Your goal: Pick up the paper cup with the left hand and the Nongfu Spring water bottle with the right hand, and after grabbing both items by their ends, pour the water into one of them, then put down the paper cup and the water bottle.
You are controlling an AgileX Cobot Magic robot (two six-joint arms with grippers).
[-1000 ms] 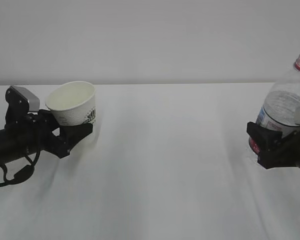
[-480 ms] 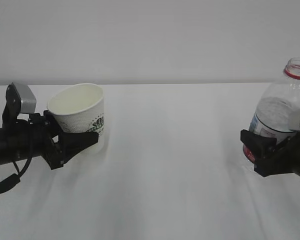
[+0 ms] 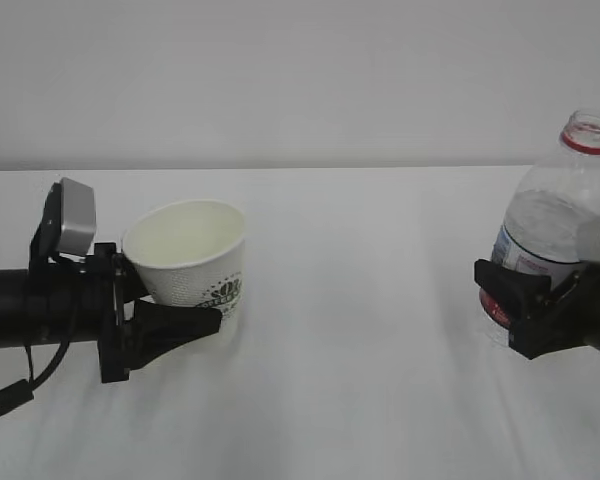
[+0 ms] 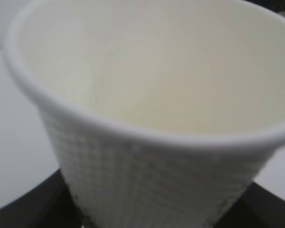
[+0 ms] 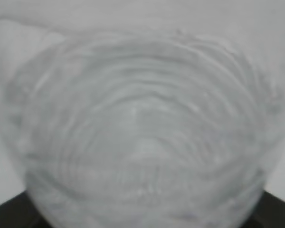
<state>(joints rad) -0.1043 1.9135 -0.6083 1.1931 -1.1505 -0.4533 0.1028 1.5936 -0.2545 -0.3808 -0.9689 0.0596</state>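
Black claws (image 3: 180, 325) w/ dotted tapered paper cup (image 3: 192, 268), ribbed clear bottle (image 3: 555, 225).

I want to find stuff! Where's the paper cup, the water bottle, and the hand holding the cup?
paper cup (image 3: 192, 262), exterior view, dotted side wall.
Nongfu Spring water bottle (image 3: 552, 215), exterior view, clear shoulder.
left hand (image 3: 180, 315), exterior view, between its fingertips.

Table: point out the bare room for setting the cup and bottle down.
The widest free patch of the table lies between the paper cup in the left hand and the Nongfu Spring water bottle in the right hand. Only the far left and right edges are crowded, by the arms.
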